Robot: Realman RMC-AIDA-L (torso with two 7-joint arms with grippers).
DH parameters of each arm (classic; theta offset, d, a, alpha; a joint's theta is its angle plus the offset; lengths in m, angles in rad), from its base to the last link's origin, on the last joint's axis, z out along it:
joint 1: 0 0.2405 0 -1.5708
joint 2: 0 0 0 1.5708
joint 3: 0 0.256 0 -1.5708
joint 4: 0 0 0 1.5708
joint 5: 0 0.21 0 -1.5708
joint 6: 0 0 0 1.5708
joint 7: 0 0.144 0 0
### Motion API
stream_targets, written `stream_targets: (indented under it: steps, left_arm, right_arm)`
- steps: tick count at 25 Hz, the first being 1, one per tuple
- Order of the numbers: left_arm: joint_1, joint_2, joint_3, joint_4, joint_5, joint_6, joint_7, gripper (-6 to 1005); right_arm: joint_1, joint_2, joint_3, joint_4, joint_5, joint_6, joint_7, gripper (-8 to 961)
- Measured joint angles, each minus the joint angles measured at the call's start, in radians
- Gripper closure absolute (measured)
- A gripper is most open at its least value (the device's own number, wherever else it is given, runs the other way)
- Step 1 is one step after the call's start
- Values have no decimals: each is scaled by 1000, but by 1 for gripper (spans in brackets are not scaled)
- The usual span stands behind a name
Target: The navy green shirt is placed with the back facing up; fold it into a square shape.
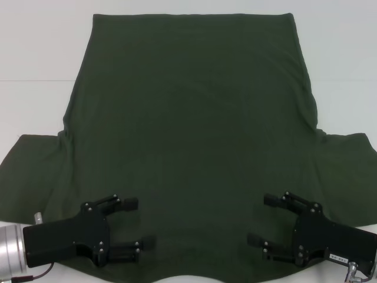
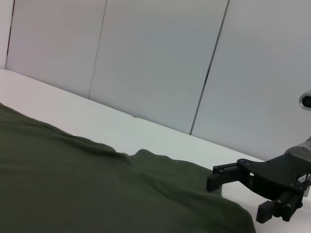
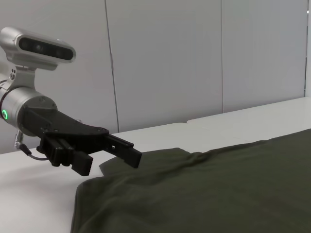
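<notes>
I see the navy green shirt (image 1: 188,141) spread flat on the white table (image 1: 35,71), plain side up, both sleeves extended outward. The left gripper (image 1: 136,223) sits over the near edge of the shirt on the left, fingers spread apart. The right gripper (image 1: 262,220) mirrors it on the right, fingers likewise spread, holding nothing.

Even, diffuse lighting is falling across the white bench (image 1: 35,65), casting almost no shadows. No glare is showing. The navy green shirt (image 1: 188,147) is rendering dark and slightly soft, its folds barely reading.
</notes>
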Motion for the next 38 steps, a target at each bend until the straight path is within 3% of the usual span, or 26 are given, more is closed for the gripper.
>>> stream_targets:
  steps: [11, 16, 22, 27, 34, 38]
  left_arm:
    - [1, 0, -3, -4, -2, 2, -23, 68]
    - [-11, 6, -37, 3, -3, 3, -213, 70]
    - [-44, 55, -83, 19, 0, 2, -594, 72]
    - [-42, 74, -115, 133, 23, -32, -897, 73]
    - [-45, 126, -116, 310, 202, -104, -1226, 75]
    - [-52, 168, -117, 334, 295, -154, -1334, 76]
  right_arm:
    - [0, 0, 1, 1, -2, 0, 0, 36]
    - [0, 1, 1, 1, 1, 1, 0, 37]
    - [0, 2, 1, 0, 2, 4, 0, 37]
    - [3, 2, 0, 2, 3, 1, 0, 37]
    - [8, 2, -3, 6, 3, -2, 0, 37]
    - [10, 2, -1, 7, 3, -3, 1, 36]
